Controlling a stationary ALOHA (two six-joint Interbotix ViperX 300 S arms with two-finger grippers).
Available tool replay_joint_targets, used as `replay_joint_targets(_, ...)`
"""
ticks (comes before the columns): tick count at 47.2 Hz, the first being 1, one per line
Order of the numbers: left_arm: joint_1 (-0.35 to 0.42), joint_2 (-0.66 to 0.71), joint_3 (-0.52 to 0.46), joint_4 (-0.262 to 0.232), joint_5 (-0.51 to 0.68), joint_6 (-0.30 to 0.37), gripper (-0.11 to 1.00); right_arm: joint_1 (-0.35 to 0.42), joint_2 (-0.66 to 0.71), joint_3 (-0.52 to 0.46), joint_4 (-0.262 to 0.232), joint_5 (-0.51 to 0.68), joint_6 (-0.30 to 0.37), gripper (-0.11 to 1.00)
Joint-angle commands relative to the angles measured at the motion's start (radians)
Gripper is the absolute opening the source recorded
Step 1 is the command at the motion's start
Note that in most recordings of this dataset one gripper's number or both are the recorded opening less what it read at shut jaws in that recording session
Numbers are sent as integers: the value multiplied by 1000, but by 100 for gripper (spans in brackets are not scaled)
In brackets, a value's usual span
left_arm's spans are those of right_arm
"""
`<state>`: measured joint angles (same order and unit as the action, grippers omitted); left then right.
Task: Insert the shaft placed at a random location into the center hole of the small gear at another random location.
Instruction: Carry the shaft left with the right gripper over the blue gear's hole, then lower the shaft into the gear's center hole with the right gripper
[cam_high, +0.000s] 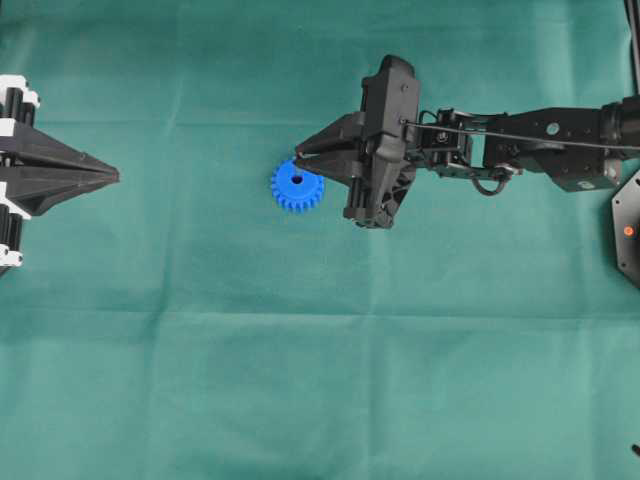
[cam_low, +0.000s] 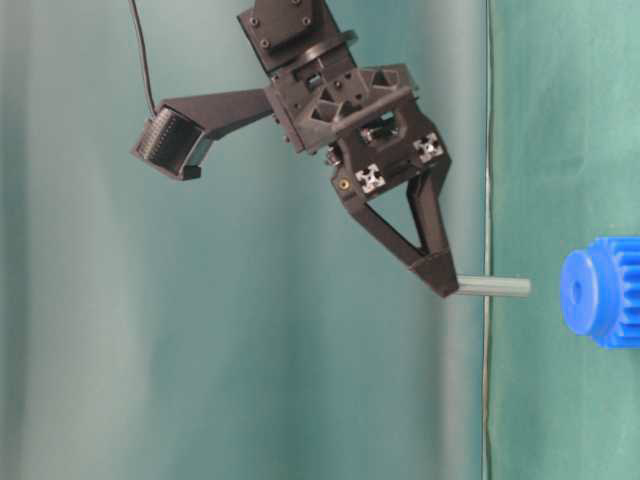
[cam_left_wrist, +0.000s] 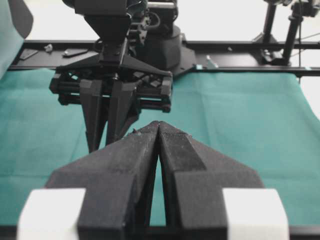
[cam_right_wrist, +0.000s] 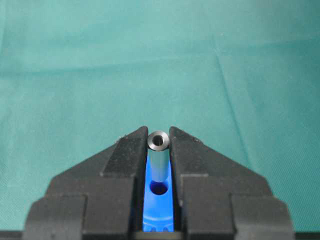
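Closest to the lens in the R wrist view: two black fingers (cam_right_wrist: 125, 155) of the right gripper (cam_right_wrist: 159, 146), jaws narrow and clamped on the shaft (cam_right_wrist: 159, 160). Shaft is a short silver-grey pin w/ a hollow end facing the camera, pinched between the tips. Just behind/below it, in the gap between the fingers, the small gear (cam_right_wrist: 159, 205) shows bright blue, w/ the center hole (cam_right_wrist: 159, 188) dark and round directly under the pin.

Table-level view: shaft (cam_low: 492, 288) sticks out past the R fingertips, pointing toward the gear (cam_low: 600, 292); pin end and gear face are apart, a gap shows between them.

Overhead: R gripper (cam_high: 297, 160) hovers at the gear's (cam_high: 297, 186) upper right edge, above the green cloth (cam_high: 300, 380); hole (cam_high: 296, 181) visible as a dark dot.

Farther off, the left gripper (cam_high: 117, 177) hovers at the L edge of the cloth, well apart from gear. In its own wrist view its jaws are pressed together, tips (cam_left_wrist: 159, 125) touching, holding nothing.
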<state>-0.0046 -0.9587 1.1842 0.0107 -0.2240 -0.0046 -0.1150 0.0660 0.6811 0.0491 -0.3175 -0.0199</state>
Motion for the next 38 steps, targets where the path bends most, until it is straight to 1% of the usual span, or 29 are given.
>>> replay_joint_targets(1,-3,8,-20,3,-5,-2,0,3,-5,-26,-2,-6,-14,13)
replay_joint_targets(19,-2,8,-18,2,-6,-2,0,3,67,-28,6,-52,-9,13)
replay_joint_targets(38,-2,8,-20,3,-6,-2,0,3,72,-26,6,-52,-9,13)
